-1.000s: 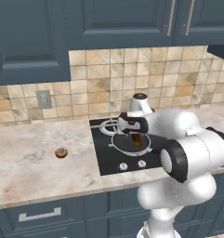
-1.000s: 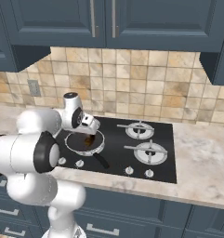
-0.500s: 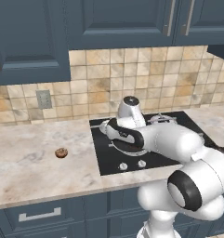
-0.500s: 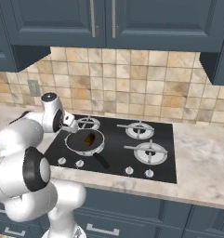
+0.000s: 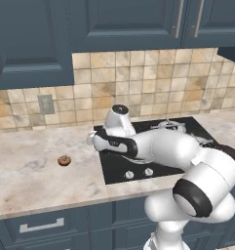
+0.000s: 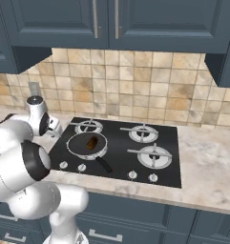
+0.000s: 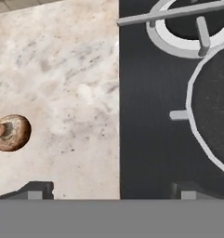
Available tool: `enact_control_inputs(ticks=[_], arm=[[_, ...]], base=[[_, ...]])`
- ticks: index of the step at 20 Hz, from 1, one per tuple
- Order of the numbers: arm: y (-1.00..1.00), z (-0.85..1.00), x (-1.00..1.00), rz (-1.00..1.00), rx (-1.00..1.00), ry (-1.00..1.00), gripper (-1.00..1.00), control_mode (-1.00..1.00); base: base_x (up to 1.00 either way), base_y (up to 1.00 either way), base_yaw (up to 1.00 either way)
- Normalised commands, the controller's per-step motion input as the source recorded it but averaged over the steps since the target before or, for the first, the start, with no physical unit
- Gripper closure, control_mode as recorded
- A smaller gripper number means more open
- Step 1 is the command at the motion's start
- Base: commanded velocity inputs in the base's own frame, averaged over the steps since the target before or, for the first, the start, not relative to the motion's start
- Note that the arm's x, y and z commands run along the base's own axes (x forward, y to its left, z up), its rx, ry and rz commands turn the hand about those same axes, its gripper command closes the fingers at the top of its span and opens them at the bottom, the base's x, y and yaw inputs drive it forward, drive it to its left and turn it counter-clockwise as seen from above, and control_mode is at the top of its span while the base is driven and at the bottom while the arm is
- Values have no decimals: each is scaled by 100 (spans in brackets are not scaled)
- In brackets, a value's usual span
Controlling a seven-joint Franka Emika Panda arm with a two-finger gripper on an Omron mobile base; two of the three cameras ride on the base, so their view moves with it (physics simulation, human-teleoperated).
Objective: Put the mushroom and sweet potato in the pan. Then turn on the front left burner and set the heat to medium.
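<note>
While the sweet potato (image 6: 92, 142) lies in the pan (image 6: 76, 147), the mushroom (image 5: 64, 160) sits aside.

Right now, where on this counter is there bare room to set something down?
Bare marble lies all around the mushroom, left of the cooktop, and again right of it. Crowded: the front left burner, taken by the pan holding the sweet potato.

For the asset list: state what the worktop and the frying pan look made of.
Pale beige veined worktop: looks like polished marble or similar stone, given its mottled veining. Round dark shallow frying pan: seems matte dark metal, perhaps non-stick coated, with a thin pale rim and black handle.
</note>
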Motion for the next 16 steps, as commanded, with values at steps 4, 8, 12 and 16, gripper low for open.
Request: enact_control_inputs(ticks=[4,8,12,16], arm=[[39,0,0,30,-3,15,-100,-100],[31,-16,0,17,-1,0,-100,-100],[6,-29,0,0,-7,0,-100,-100],[16,-31,0,0,-8,0,-100,-100]], base=[[0,0,0],[0,0,0],[0,0,0],[0,0,0]])
